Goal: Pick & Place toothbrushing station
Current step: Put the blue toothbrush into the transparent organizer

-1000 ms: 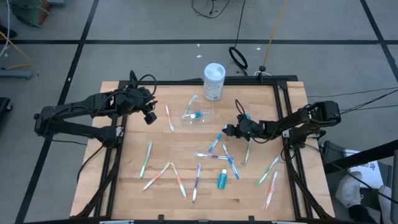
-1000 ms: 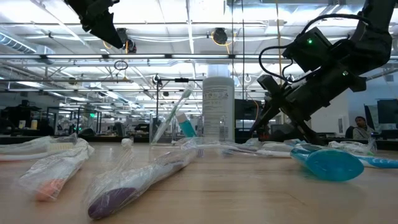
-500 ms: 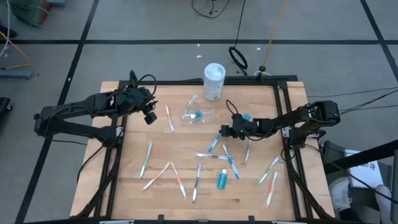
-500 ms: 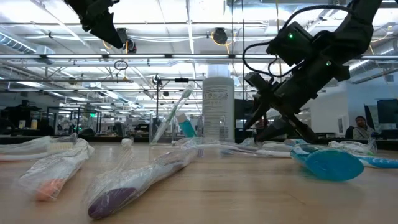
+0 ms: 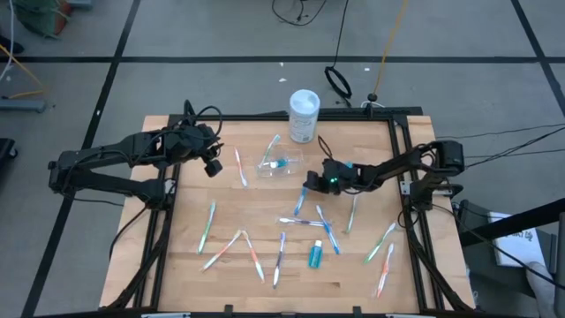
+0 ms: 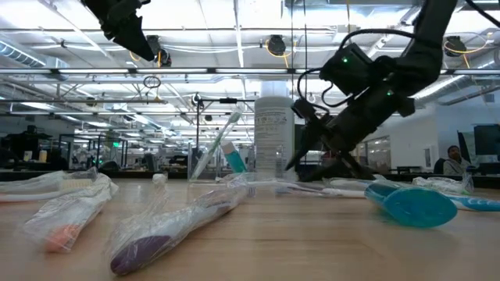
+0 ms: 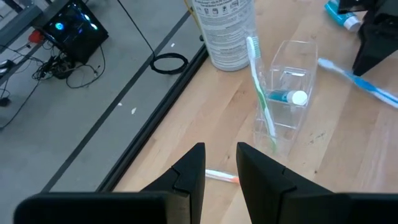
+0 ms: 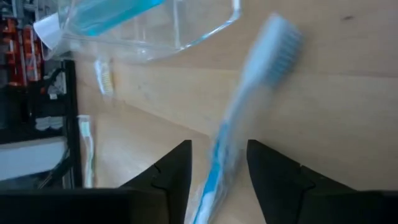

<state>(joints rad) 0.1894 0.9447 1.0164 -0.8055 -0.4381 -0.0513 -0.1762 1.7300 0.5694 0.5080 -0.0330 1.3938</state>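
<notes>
A clear plastic cup (image 5: 281, 164) lies on its side on the table, far of the middle, with a teal toothpaste tube (image 7: 283, 96) inside it. A green toothbrush (image 7: 261, 93) leans across the cup. My right gripper (image 5: 309, 184) is low over the table next to the cup. It is open, and its fingers stand on either side of a blue toothbrush (image 8: 249, 106) that lies flat on the wood; no touch shows. My left gripper (image 5: 212, 166) hovers high at the table's left, open by a narrow gap with nothing in it.
A tall white tub (image 5: 304, 115) stands at the far edge behind the cup. Several wrapped toothbrushes lie scattered over the near half, such as a green one (image 5: 208, 225) and an orange one (image 5: 254, 256). Another teal tube (image 5: 315, 256) sits among them.
My right gripper has moved toward the table's left, toward the cup, and sunk lower. It now stands over the blue toothbrush. The toothbrush has shifted a little, and the cup has stayed where it was.
</notes>
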